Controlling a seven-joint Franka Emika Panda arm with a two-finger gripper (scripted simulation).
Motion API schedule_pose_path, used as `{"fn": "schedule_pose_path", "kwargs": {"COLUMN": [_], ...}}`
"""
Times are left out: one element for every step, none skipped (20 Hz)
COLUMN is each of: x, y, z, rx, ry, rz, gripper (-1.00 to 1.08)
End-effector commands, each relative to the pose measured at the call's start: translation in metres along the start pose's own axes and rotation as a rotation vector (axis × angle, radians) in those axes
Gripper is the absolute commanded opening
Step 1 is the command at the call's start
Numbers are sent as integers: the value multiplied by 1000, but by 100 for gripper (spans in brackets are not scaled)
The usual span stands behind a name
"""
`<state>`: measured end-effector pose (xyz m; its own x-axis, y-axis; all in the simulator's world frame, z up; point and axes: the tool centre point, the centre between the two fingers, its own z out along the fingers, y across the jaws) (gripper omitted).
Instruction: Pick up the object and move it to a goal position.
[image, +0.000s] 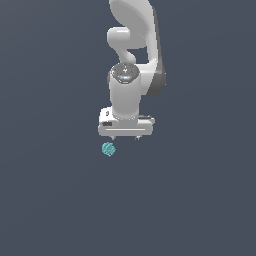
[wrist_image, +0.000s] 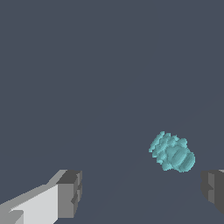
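The object (image: 108, 149) is a small teal-cyan bumpy lump lying on the dark grey floor, just below the white gripper (image: 125, 137) and a little toward the exterior view's left of its middle. In the wrist view the object (wrist_image: 172, 152) lies beyond the fingertips (wrist_image: 70, 192), nearer one finger than the other, and outside the gap. The gripper (wrist_image: 142, 192) is open, its fingers spread wide with nothing between them.
The white Panda arm (image: 135, 45) rises behind the gripper at the top of the exterior view. Around it lies only the plain dark grey floor (image: 60, 200).
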<state>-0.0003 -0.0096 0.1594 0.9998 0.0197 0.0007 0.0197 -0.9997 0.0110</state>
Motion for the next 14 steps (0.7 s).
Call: {"fn": "schedule_pose_path", "kwargs": {"x": [0, 0, 0, -1, -1, -2, -3, -3, -4, -5, -5, -5, -5, -5], "y": [0, 0, 0, 0, 0, 0, 0, 0, 0, -1, -1, -1, -1, -1], "z": [0, 0, 0, -1, -2, -3, -4, -5, -6, -7, -7, -8, -8, -8], "rx": [0, 0, 0, 0, 0, -1, -1, -1, -1, -2, -2, -2, -2, -2], "ry": [0, 0, -1, -1, -2, -3, -5, -6, -7, -8, -9, -9, -9, -9], "rz": [0, -1, -3, -6, -11, -18, -25, -32, -37, -40, -42, -43, -42, -42], "gripper": [100, 100, 100, 100, 100, 100, 100, 100, 100, 100, 100, 100, 100, 100]}}
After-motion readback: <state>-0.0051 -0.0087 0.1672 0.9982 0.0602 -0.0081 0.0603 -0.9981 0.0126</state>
